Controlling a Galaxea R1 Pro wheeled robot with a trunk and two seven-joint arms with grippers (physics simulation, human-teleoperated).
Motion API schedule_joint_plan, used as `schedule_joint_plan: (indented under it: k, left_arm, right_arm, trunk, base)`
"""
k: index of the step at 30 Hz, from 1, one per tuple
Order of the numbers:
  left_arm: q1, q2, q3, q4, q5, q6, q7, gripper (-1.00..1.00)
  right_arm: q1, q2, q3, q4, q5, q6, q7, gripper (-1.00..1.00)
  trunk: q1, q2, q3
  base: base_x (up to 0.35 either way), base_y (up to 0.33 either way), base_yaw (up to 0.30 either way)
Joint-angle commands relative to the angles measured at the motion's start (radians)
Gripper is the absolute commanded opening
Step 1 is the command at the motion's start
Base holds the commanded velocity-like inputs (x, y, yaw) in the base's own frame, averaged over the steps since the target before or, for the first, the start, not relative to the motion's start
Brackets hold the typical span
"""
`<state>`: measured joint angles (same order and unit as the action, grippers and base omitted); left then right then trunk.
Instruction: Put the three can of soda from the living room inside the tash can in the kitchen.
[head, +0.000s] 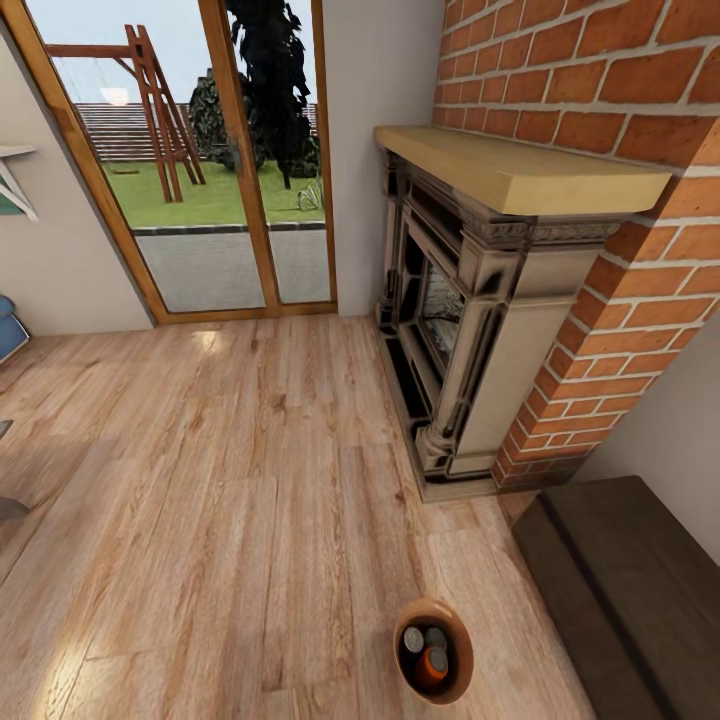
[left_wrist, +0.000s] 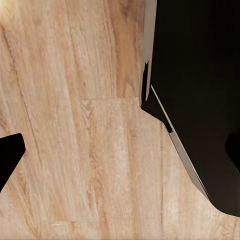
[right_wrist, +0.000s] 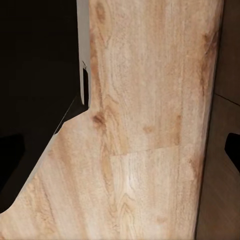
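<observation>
Tash can (head: 436, 688): round, tan-brown rim and inner wall, standing upright on the wood plank floor (head: 200, 500) at the lower centre-right of the head view.

Contents: cans of soda inside the bin. One orange can (head: 432, 664) with a grey top at the front; two more grey tops (head: 414, 640) behind it, touching or nearly so. Their body colours cannot be told.

Surroundings, same view:
- Dark wooden bench or step (head: 630, 590), lower right, just beside the bin.
- Fireplace (head: 450, 320) with pale mantel shelf (head: 520, 165), set in a red brick wall (head: 600, 80), centre right to upper right.
- Wood-framed glass doors (head: 200, 150), upper left, garden beyond.
- Blue sofa edge (head: 8, 325), far left.

Left wrist view: a black fingertip (left_wrist: 9, 155) at one edge over plank floor; dark robot body (left_wrist: 200, 90) alongside. Fingers apart.

Right wrist view: a black fingertip (right_wrist: 234, 150) at one edge over the dark bench. Fingers apart.
</observation>
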<state>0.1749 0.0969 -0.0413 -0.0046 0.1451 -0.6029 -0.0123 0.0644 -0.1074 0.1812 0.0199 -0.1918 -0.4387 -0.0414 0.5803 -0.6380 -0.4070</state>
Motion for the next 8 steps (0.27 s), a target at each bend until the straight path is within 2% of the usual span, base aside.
schedule_joint_plan:
  k: [1,8]
  left_arm:
    - [0.000,0.000,0.000,0.000,0.000,0.000,0.000,1.00]
    - [0.000,0.000,0.000,0.000,0.000,0.000,0.000,1.00]
  right_arm:
    - [0.000,0.000,0.000,0.000,0.000,0.000,0.000,1.00]
    - [0.000,0.000,0.000,0.000,0.000,0.000,0.000,1.00]
  trunk:
    - [0.000,0.000,0.000]
    - [0.000,0.000,0.000]
  base:
    - [0.000,0.000,0.000]
    - [0.000,0.000,0.000]
